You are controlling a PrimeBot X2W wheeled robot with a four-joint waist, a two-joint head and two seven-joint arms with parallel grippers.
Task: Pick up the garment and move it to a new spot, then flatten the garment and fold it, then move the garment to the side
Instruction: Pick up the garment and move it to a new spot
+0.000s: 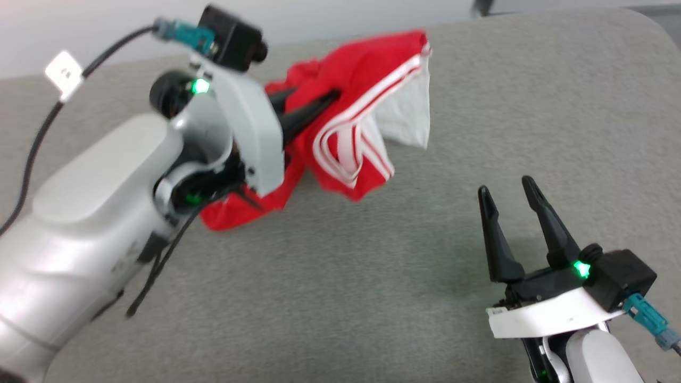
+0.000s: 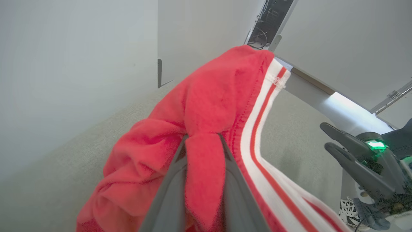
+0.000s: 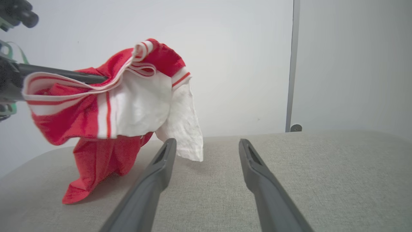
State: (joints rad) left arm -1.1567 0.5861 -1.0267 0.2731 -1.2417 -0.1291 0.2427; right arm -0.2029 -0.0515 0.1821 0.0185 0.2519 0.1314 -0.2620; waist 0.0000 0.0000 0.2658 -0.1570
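A table [image 1: 404,298] covered in grey woven cloth, its far right corner rounded, spreads across the scene. On its far left part, the red lower end of the garment [image 1: 346,122] touches the cloth; the rest hangs raised above it.

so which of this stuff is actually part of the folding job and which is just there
Part of the job:
- garment, held up by the left claw, lower end on the grey surface
- right claw, open and empty

Just there:
- black cable and white tag by the left arm
- wall behind
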